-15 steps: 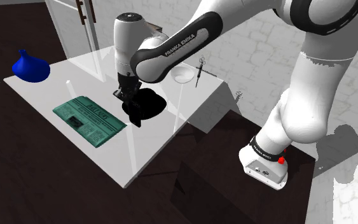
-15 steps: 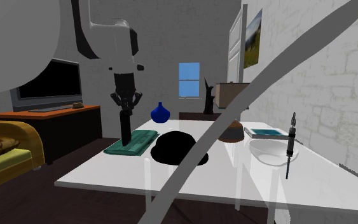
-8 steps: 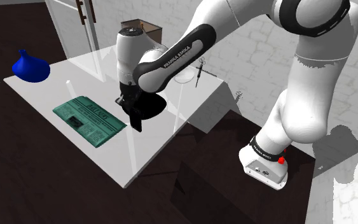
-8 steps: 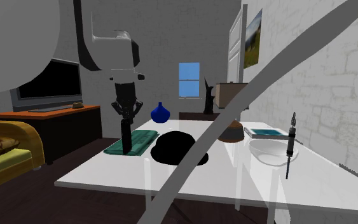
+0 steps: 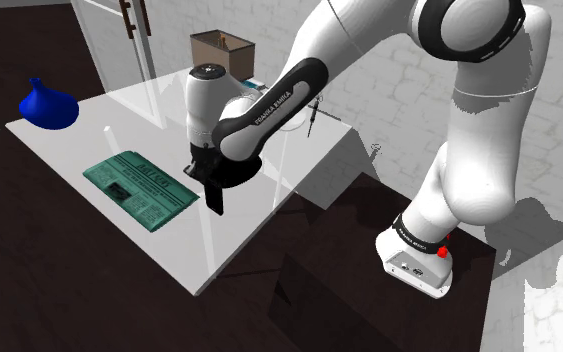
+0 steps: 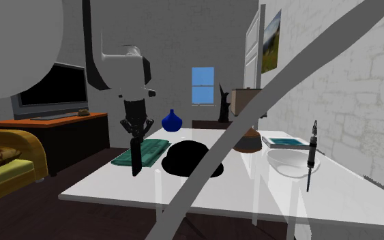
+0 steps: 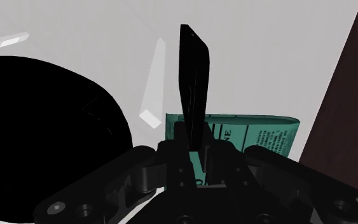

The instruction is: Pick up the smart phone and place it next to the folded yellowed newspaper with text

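Since a second ago my wrist has slid toward the shoulder view's lower edge, carrying the smart phone (image 5: pixel 215 197) off the black round shape (image 7: pixel 44 127). My gripper (image 5: pixel 209 180) has its jaws narrow, clamped on the phone's upper end. The dark slab hangs on edge over the white table (image 5: pixel 229 240), just beside the folded green newspaper (image 5: pixel 139 188).

I judge this the carry step, nearly over the drop spot. The next move calls for lowering gently and releasing with the slab clear of the paper. I count one phone, one newspaper, one black shape and one blue vase (image 5: pixel 47 105).
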### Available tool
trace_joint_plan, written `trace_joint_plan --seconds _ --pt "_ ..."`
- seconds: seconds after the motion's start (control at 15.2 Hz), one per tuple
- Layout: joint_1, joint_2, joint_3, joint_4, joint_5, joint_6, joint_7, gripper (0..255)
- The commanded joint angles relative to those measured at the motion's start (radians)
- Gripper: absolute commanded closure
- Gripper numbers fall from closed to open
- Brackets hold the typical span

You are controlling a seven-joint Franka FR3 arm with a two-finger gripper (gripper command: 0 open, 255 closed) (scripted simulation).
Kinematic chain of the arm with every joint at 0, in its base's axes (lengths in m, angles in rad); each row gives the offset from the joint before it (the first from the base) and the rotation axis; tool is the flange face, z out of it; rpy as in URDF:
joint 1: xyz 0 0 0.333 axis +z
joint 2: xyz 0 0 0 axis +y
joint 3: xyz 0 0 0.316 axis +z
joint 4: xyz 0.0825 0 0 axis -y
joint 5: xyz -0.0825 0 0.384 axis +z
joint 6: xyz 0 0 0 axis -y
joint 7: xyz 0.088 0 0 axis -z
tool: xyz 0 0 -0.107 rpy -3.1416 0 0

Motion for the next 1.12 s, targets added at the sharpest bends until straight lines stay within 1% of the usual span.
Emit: trace_joint_plan --seconds 0.0,0.46,0.53,0.86,1.06 --pt "0.002 0.012 -0.002 0.001 -0.004 0.011 0.004 255" --pt "0.002 0.012 -0.002 0.001 -0.004 0.011 0.004 255" --pt "0.002 0.012 -0.002 0.001 -0.004 0.011 0.004 0" --pt "0.002 0.012 -0.002 0.001 -0.004 0.011 0.004 0" --pt "-0.007 -0.074 0.015 -0.011 0.023 -0.061 -0.015 0"
